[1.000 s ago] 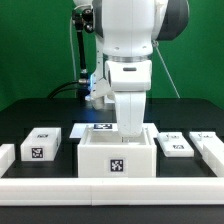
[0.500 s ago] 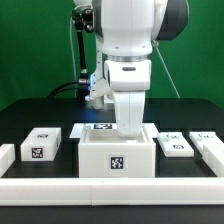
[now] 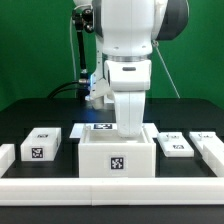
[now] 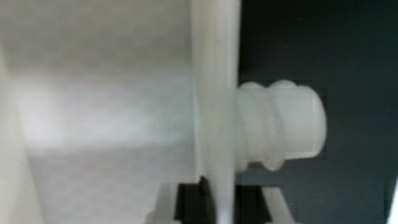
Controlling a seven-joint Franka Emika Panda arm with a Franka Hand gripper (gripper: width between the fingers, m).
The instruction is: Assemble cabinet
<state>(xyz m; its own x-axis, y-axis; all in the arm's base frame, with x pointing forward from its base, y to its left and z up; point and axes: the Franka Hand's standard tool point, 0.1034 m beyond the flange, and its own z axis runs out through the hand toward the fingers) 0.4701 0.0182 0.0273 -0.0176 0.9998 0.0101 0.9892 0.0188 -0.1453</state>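
The cabinet (image 3: 116, 158), an open white box with a black-and-white tag on its front, stands at the middle near the front rail. My gripper (image 3: 130, 132) reaches down into its top from above, and its fingertips are hidden behind the cabinet's rim. In the wrist view my gripper (image 4: 222, 202) is shut on a thin white wall (image 4: 217, 90) of the cabinet. One black finger (image 4: 192, 206) sits on each side of this wall. A round ribbed white knob (image 4: 288, 125) sticks out of one face of the wall.
A small white tagged block (image 3: 40, 145) lies at the exterior view's left. Two flat white tagged parts (image 3: 175, 146) (image 3: 207, 140) lie at its right. The marker board (image 3: 92, 128) lies behind the cabinet. Low white border rails (image 3: 110, 187) run along the front and sides.
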